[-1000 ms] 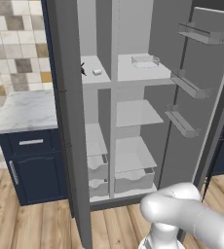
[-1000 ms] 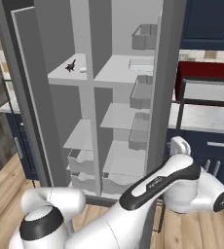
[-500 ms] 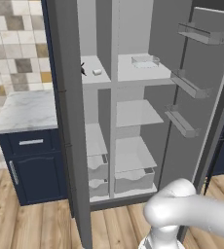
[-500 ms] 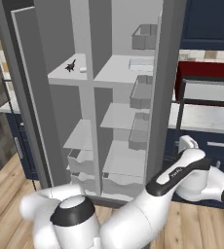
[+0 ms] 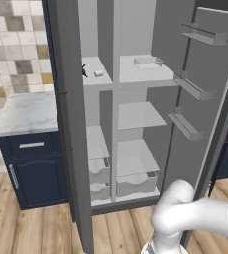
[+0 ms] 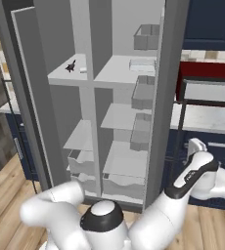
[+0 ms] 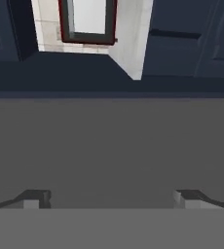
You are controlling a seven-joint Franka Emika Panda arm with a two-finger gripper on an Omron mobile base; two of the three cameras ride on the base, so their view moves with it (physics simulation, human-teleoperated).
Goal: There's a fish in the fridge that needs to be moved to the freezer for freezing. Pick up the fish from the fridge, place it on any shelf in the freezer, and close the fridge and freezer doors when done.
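Note:
The tall grey unit stands with both doors open. A small dark fish (image 5: 84,71) (image 6: 71,66) lies on the upper shelf of the narrower freezer section (image 5: 97,79) (image 6: 68,75). The wider fridge section (image 5: 136,116) (image 6: 124,117) holds a clear box on its upper shelf. The wide fridge door (image 5: 210,114) (image 6: 166,97) swings out to the right and the narrow freezer door (image 5: 71,124) (image 6: 33,97) to the left. My gripper (image 6: 196,145) (image 7: 111,199) is open, low on the outer side of the fridge door, facing its flat grey panel (image 7: 109,146), with nothing between the fingertips (image 7: 36,198).
A small white item (image 5: 98,73) (image 6: 83,70) lies beside the fish. Door bins (image 5: 190,87) line the fridge door's inside. A marble counter on navy cabinets (image 5: 27,111) stands left of the unit. A red-framed oven (image 6: 205,90) and counter lie right, behind the door's dark handle (image 6: 181,132).
My arm has swung further right and round the fridge door's outer side; the hand has shifted slightly right. The fish and both doors have not moved.

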